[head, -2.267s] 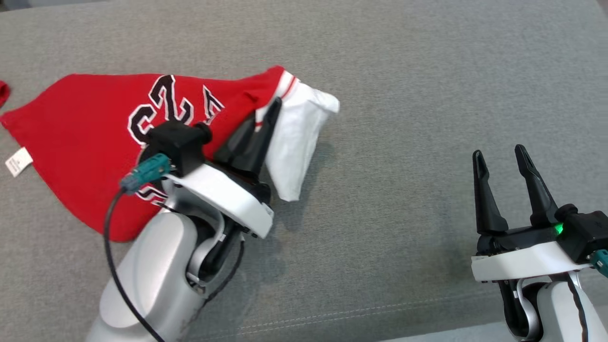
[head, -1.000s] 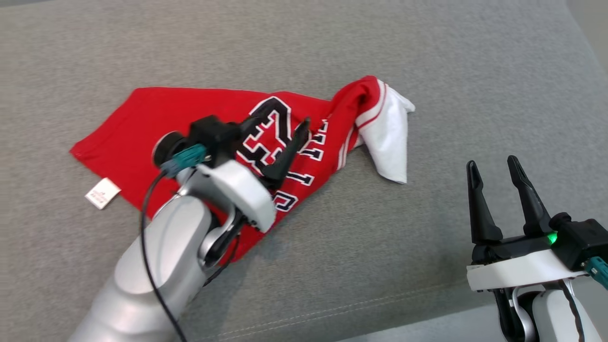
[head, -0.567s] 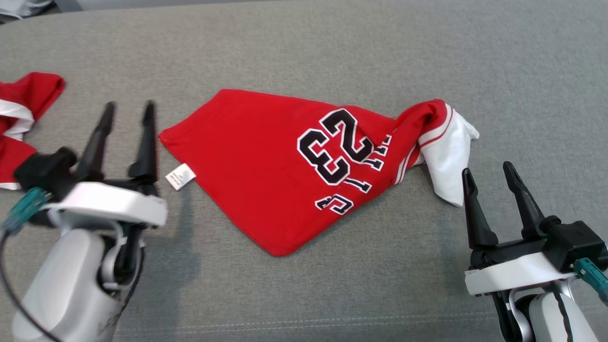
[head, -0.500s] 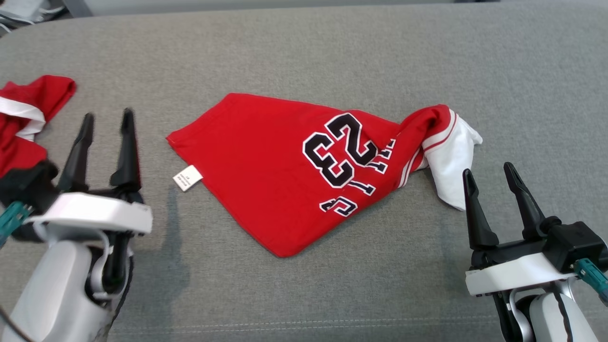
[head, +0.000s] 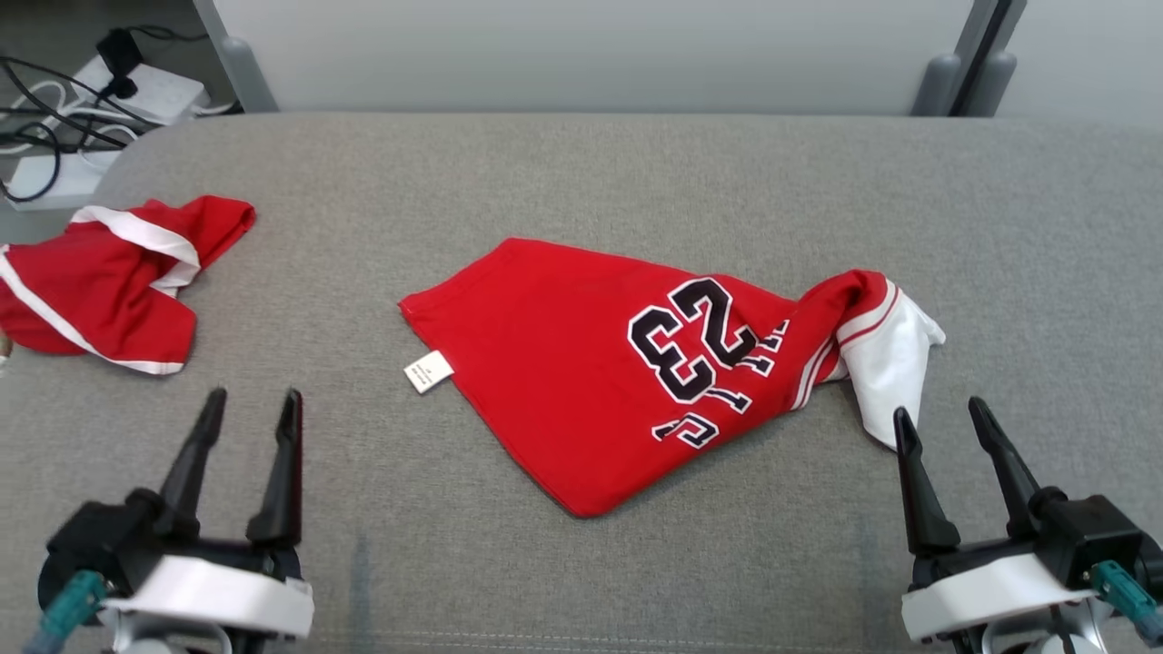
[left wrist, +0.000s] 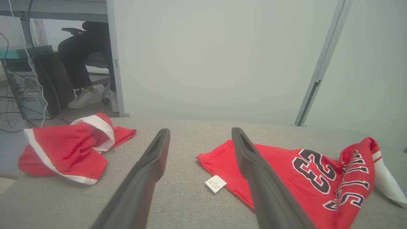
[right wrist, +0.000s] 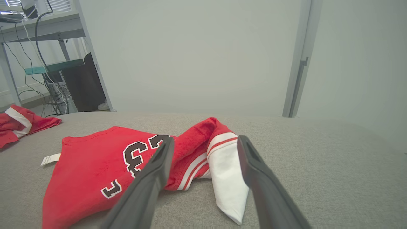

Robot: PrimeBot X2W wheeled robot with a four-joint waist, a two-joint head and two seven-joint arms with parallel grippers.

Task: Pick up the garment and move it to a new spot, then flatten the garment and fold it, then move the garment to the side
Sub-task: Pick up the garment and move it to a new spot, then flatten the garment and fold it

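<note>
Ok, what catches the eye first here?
The red jersey numbered 23, rumpled in the middle of the grey cushion, white sleeve at its right end. Then a second red garment with white trim, bunched at far left. The left hand and right hand hover open and empty nearby.

Work surface: grey fabric cushion (head: 636,173), stitched seam along the near edge, far-left corner rounded. Directly behind it stands a plain pale partition (head: 581,45), with grey uprights (head: 936,82) at far right and far left. The floor at far left carries a white power strip (head: 145,86). Beyond are a desk (left wrist: 54,6), a computer tower (left wrist: 28,87) and an office chair (left wrist: 95,58). Lighting is even and soft.
</note>
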